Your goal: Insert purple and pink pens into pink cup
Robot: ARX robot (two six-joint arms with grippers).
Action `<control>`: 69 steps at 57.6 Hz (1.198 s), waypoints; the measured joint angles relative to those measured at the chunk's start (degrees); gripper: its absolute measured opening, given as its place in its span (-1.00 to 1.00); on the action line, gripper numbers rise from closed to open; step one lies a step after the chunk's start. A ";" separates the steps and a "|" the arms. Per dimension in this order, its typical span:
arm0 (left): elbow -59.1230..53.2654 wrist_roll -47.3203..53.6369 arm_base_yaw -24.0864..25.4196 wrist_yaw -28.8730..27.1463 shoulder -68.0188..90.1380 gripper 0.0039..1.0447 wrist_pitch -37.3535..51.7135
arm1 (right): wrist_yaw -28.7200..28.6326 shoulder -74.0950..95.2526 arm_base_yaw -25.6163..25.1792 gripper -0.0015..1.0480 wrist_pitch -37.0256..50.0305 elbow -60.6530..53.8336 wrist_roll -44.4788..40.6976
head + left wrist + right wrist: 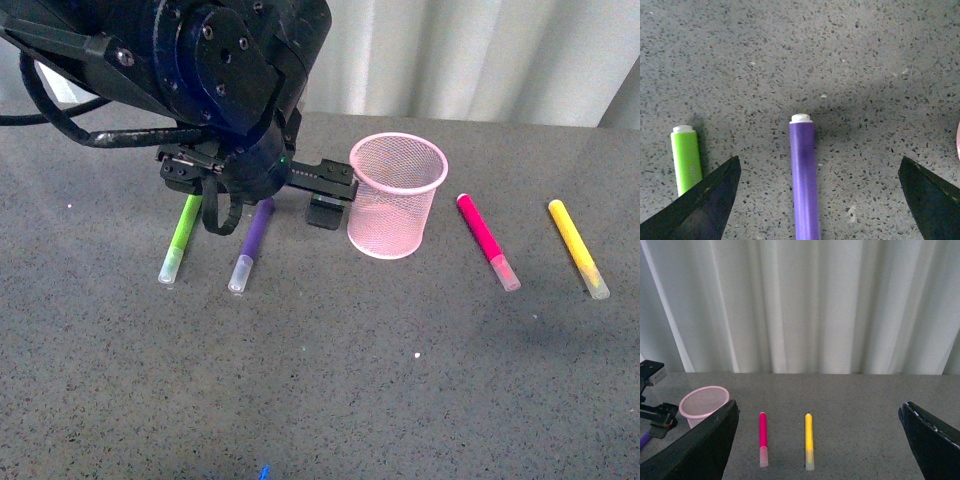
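Purple pen lies flat on the grey table, clear cap toward the robot, between the green pen and the pink cup. The left gripper hangs right over it, jaws spread wide, one finger on either side of the barrel and clear of it. The cup stands upright. Across from it, on its right, the pink pen lies flat and well apart, and the yellow pen lies further right. The right gripper has its jaws wide apart too, gripping nothing.
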 joint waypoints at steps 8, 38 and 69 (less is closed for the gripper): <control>0.52 0.00 -0.57 0.04 1.42 0.87 0.00 | 0.00 0.00 0.00 0.86 0.00 0.00 0.00; 0.85 -0.24 -0.83 -0.09 3.48 -0.14 0.92 | 0.00 0.00 0.00 0.86 0.00 0.00 0.00; -1.11 0.28 -0.52 -0.39 2.49 -0.78 4.11 | 0.00 0.00 0.00 0.86 0.00 0.00 0.00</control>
